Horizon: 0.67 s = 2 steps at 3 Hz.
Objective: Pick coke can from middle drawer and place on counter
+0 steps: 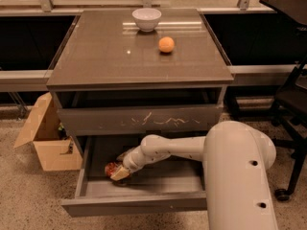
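Speckled beige flooring (29,200) fills the lower left of the frame, and an open cardboard box (45,143) stands on it against the left side of a dark cabinet. The counter (105,56), glossy and grey-brown, takes up the upper middle of the frame. Under it sits a drawer front with white scratches (144,120), set slightly forward of the cabinet face. Below that, the middle drawer (134,206) is pulled far out toward the bottom of the frame, its plain front panel nearest the camera.

The coke can (112,169) lies inside this drawer, in its left half, lower centre-left of the frame. The end effector (120,173) is down in the drawer right at the can and appears to touch its right side; whether it is clenched on the can or released cannot be told.

On the counter, a white bowl (147,18) stands near the far edge, and an orange (166,44) rests just right of it and closer to the camera. The white arm (168,147) reaches leftward into the drawer from the bulky robot body (240,176) at lower right. A dark chair (292,99) stands at the right edge.
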Motion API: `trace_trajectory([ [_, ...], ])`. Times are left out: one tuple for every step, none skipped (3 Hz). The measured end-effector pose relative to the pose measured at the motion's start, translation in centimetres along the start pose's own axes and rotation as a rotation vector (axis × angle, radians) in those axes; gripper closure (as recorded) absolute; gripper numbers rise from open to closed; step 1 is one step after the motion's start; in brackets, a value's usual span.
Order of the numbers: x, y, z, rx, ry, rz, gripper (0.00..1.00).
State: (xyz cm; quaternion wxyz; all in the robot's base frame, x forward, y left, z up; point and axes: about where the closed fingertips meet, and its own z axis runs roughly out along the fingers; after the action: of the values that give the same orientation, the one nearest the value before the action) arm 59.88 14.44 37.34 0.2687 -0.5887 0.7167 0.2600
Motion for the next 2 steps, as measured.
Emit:
trace_trajectory([
  [-0.5,0.2,0.6,-0.021,-0.01,-0.005,0.69],
  [-2.4,0.4,-2.7,-0.037,-0.087,-0.074,0.98],
])
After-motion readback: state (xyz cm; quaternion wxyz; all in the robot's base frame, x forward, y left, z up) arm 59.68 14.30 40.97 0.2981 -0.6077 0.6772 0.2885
